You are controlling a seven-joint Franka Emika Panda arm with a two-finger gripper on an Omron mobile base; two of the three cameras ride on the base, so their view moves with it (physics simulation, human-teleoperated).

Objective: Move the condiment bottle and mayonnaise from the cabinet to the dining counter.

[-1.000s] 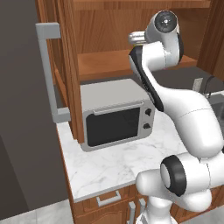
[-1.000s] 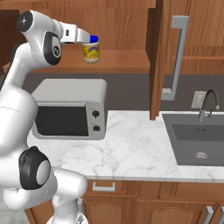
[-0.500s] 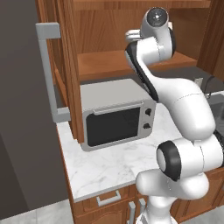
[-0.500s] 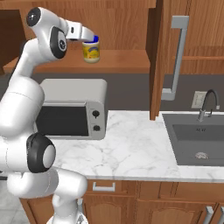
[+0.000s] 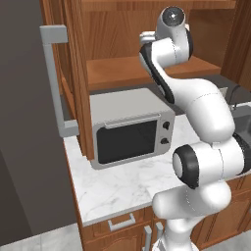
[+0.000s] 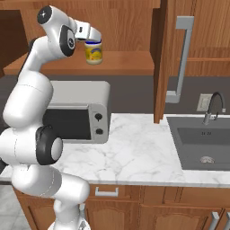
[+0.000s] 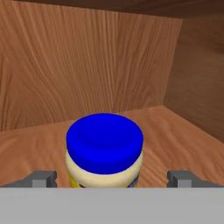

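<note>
The mayonnaise [image 6: 93,52], a squat pale yellow jar with a blue lid [image 7: 105,139], stands upright on the wooden shelf [image 6: 121,63] of the open cabinet [image 5: 112,29]. My gripper [image 6: 93,37] is open and reaches into the cabinet at the jar's lid. In the hand view the jar sits between my fingertips [image 7: 43,178], with a gap on each side of it. In the left base view my arm covers the jar. The condiment bottle and the dining counter are out of view.
A grey microwave [image 6: 76,117] stands on the marble worktop [image 6: 134,152] right under the shelf. Both cabinet doors hang open, with long grey handles [image 5: 54,83] [image 6: 182,58]. A sink [image 6: 202,143] with a faucet [image 6: 213,105] lies to the right.
My upper arm has swung more upright and the hand has edged a little further in toward the mayonnaise. The jar has not moved and the jaws stay open.
</note>
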